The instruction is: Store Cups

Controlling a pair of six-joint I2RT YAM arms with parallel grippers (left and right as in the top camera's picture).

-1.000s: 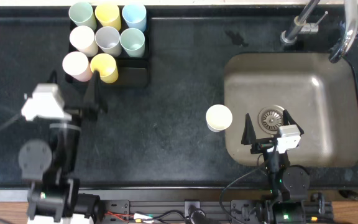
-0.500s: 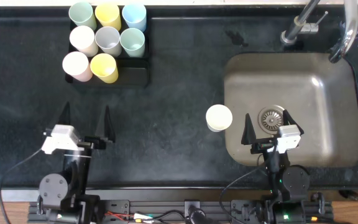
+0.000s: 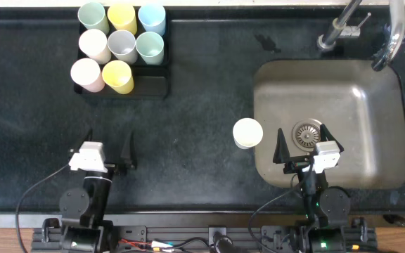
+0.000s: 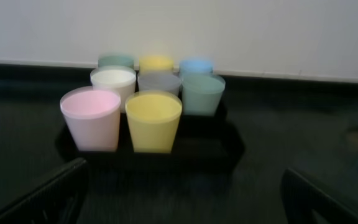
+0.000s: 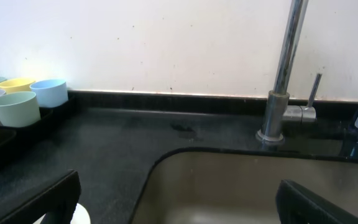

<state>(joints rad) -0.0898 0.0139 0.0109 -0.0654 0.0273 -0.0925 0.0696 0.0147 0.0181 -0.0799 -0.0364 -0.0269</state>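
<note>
Pulled back from beside the cup tray toward its own base, the left gripper (image 3: 110, 143) now hangs low over the black countertop (image 3: 202, 91), fingers spread wide and holding nothing. The right gripper (image 3: 302, 139) has not shifted; it sits over the near side of the steel sink (image 3: 371, 151), also wide apart and empty.

Just left of the right gripper, a lone white cup (image 3: 247, 133) stands upright on the countertop, right beside the sink's rim. Well apart, at the far left, a black tray (image 3: 153, 86) holds eight pastel cups, with its near-right slot bare.

The white cup looks light, thin-walled and smooth, likely to tip or squash under a hard squeeze. A gentle pinch over the rim, one finger inside and one outside, seems safest.
</note>
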